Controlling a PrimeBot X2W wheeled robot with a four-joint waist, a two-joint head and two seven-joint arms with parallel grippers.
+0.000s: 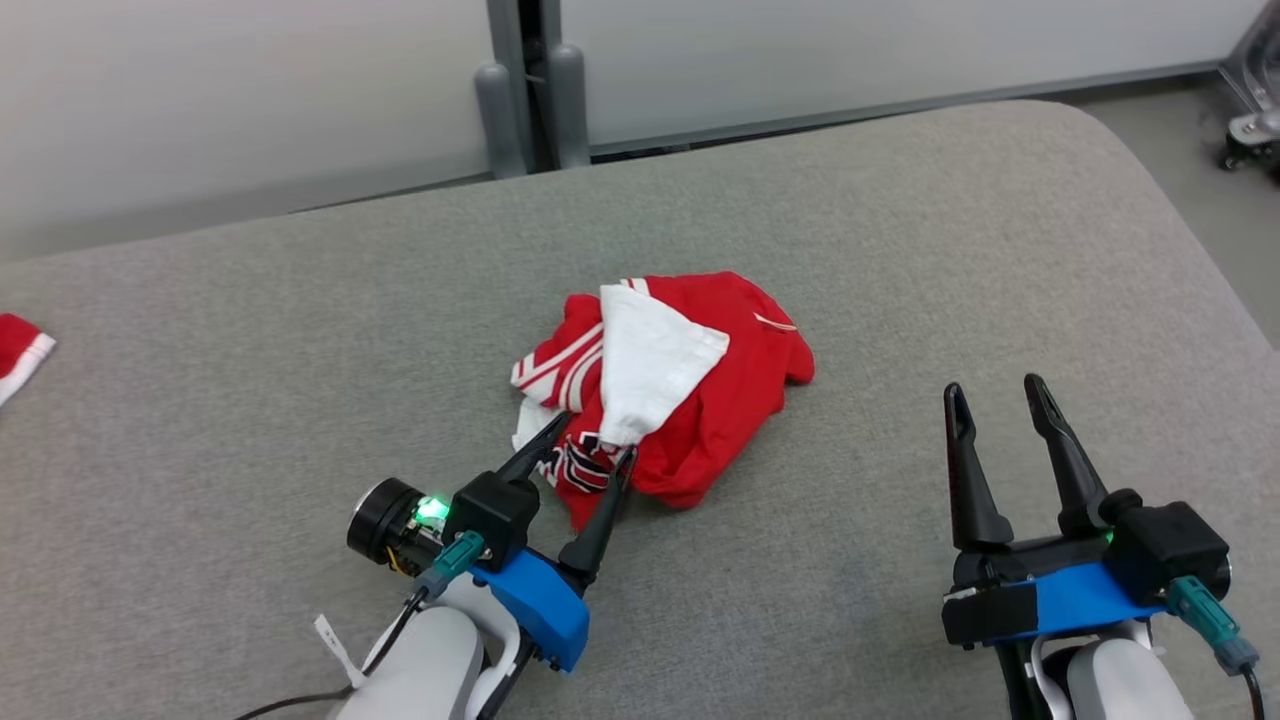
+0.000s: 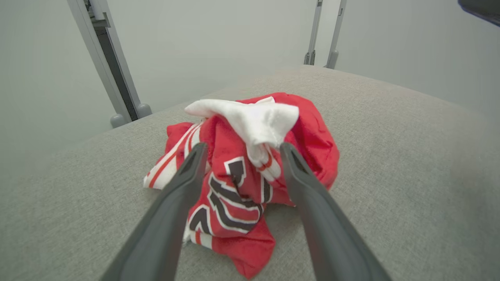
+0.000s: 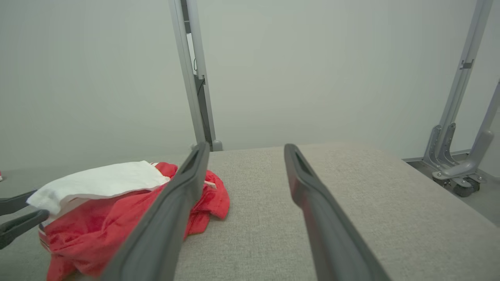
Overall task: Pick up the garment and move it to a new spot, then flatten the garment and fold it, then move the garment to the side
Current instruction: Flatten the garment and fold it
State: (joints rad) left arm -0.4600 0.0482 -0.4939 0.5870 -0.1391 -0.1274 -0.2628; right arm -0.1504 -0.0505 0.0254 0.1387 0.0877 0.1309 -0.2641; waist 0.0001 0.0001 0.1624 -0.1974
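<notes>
With the jaws of the left gripper (image 1: 594, 437) spread wide and empty, straddling the near folds of the crumpled red-and-white jersey garment (image 1: 720, 400), heaped midway on the grey fabric-covered tabletop (image 1: 900, 250). Sink lower, gather several layers, close firmly, lift straight. Hold the right gripper (image 1: 994, 385), equally wide and empty, toward the near right edge, clear of the garment.

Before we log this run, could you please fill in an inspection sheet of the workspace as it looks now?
Surface: grey fabric pad.
Job's things: garment, red and white, crumpled mid-pad.
Clutter: red-white cloth at the left edge.
Grippers: left gripper open, fingers astride the garment's near fold; right gripper open, apart from it.
Cables: black cable behind the left gripper; teal-plug cable behind the right.
Surroundings: pale wall, grey posts, wheeled base far right.
</notes>
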